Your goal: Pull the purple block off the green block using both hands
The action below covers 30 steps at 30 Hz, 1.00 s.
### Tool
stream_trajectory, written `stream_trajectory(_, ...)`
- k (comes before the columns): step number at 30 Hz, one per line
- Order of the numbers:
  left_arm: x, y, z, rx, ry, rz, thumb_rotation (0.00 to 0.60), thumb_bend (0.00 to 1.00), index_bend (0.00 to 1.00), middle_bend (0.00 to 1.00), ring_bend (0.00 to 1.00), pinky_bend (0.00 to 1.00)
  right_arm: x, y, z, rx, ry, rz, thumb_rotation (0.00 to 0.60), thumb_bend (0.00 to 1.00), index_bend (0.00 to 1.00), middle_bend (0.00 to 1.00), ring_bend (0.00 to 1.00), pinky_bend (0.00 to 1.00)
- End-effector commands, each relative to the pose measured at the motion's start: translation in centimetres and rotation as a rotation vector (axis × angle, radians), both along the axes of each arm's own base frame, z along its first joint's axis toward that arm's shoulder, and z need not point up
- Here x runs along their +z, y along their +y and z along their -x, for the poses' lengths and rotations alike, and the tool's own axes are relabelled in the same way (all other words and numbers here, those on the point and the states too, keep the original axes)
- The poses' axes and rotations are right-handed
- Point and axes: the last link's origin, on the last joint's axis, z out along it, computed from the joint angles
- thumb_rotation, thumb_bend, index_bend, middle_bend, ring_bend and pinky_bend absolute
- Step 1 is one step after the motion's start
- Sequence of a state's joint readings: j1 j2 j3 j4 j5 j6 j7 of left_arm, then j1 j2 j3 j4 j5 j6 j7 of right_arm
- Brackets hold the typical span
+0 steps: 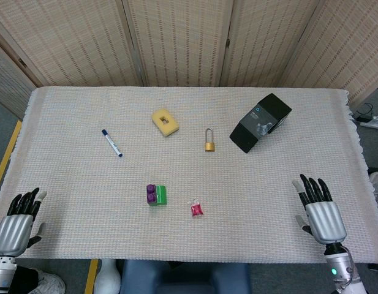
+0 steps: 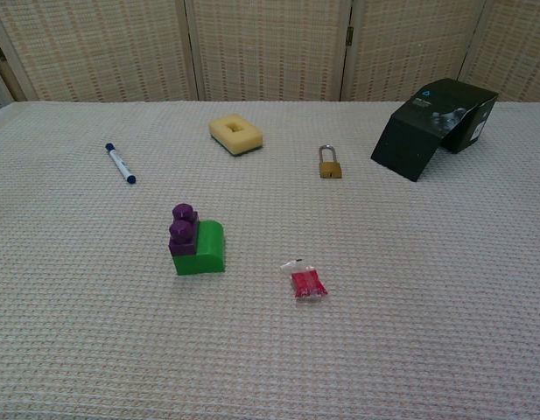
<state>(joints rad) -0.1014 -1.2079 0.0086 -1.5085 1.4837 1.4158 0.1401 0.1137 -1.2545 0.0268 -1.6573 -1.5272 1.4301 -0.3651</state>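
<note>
The purple block [image 1: 151,193] [image 2: 183,228] is stuck on the left part of the green block [image 1: 160,195] [image 2: 206,249], near the table's front centre. My left hand [image 1: 18,219] hovers at the front left corner, far from the blocks, fingers apart and holding nothing. At the front right edge my right hand [image 1: 318,211] hovers with fingers spread, also empty. Neither hand shows in the chest view.
A blue-capped marker [image 1: 112,143] lies at the left. A yellow sponge [image 1: 165,121], a brass padlock [image 1: 209,141] and a black box [image 1: 260,122] sit further back. A small red wrapped candy [image 1: 196,209] lies just right of the blocks. Woven screens stand behind the table.
</note>
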Motion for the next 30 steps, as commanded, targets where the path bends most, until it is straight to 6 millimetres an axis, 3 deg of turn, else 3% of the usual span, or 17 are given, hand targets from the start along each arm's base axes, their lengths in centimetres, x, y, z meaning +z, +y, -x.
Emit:
stream_trajectory(1, -0.1, -0.1, 0.0, -0.003, -0.004, 0.002, 0.6, 0.5, 0.0, 0.0, 0.0, 0.0, -0.1, 0.0, -0.1, 0.005, -0.001, -0.001, 0.6, 0.33, 0.0, 0.0, 0.0, 0.0)
stream_trajectory(11, -1.1, 0.0, -0.8, -0.065, -0.064, 0.064, 0.6, 0.5, 0.0, 0.0, 0.0, 0.0, 0.3, 0.6, -0.1, 0.013, -0.007, 0.006, 0.6, 0.33, 0.0, 0.0, 0.0, 0.0)
stream_trajectory(16, -3.2, 0.3, -1.5, -0.101, -0.179, 0.106, 0.6, 0.5, 0.0, 0.0, 0.0, 0.0, 1.1, 1.2, -0.3, 0.032, -0.033, 0.025, 0.6, 0.33, 0.0, 0.0, 0.0, 0.0)
stream_trajectory(19, -4.2, 0.8, -2.5, -0.124, -0.227, 0.128, 0.6, 0.5, 0.0, 0.0, 0.0, 0.0, 1.3, 1.2, -0.3, 0.032, -0.046, 0.034, 0.6, 0.33, 0.0, 0.0, 0.0, 0.0)
stream_trajectory(25, -6.2, 2.6, -6.5, -0.118, -0.348, 0.168, 0.6, 0.49, 0.08, 0.0, 0.0, 0.0, 1.4, 1.0, -0.3, 0.033, -0.052, 0.027, 0.6, 0.33, 0.0, 0.0, 0.0, 0.0)
stream_trajectory(30, -7.4, 4.4, -8.8, -0.005, -0.457, 0.294, 0.6, 0.45, 0.05, 0.0, 0.0, 0.0, 1.7, 1.3, -0.3, 0.04, -0.06, 0.036, 0.6, 0.33, 0.0, 0.0, 0.0, 0.0)
